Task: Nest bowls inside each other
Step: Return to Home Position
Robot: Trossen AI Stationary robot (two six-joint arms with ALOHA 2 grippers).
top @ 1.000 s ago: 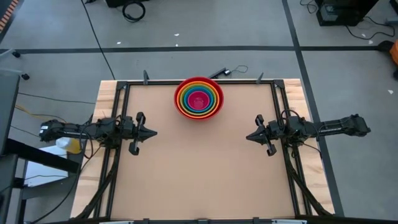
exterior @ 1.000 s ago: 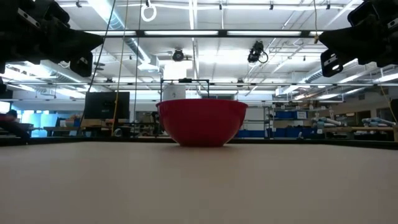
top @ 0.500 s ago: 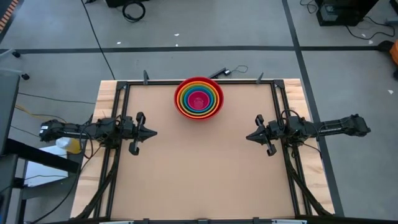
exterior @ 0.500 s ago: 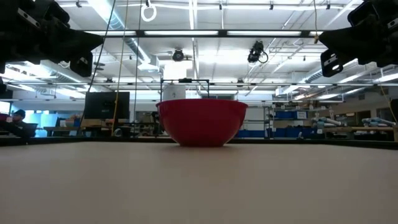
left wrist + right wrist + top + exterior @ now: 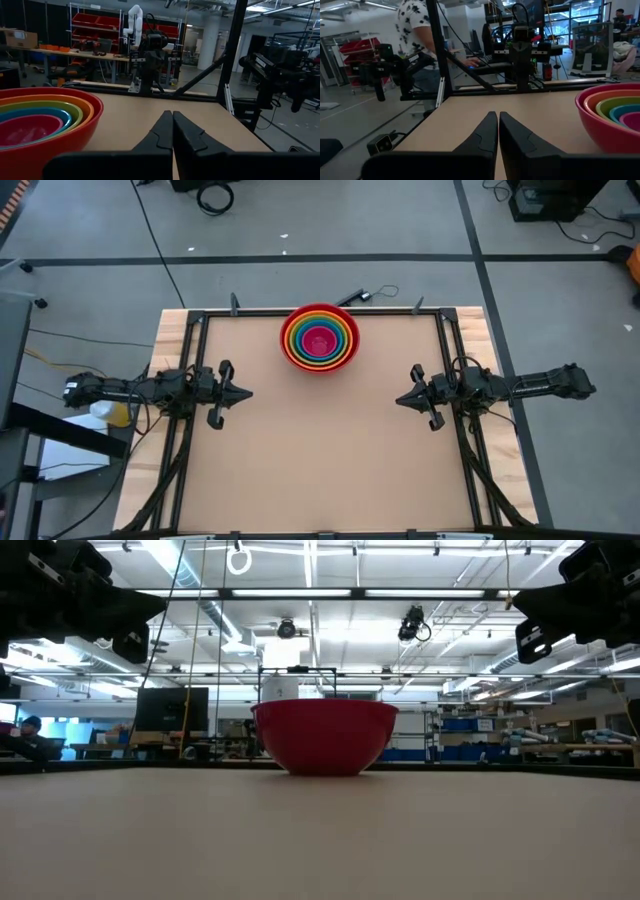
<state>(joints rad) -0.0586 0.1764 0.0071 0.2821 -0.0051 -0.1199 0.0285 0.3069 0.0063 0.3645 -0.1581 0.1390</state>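
On table [image 5: 320, 450] rear, nested bowls [image 5: 319, 337], mouths up

Red bowl [image 5: 324, 738] upright on the tan table [image 5: 320, 840], centred.

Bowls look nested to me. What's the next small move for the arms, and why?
Probably none: leave both arms parked. The pink bowl sits innermost and the red bowl outermost. The left gripper and right gripper are shut, empty, out to either side and well clear of the bowls.
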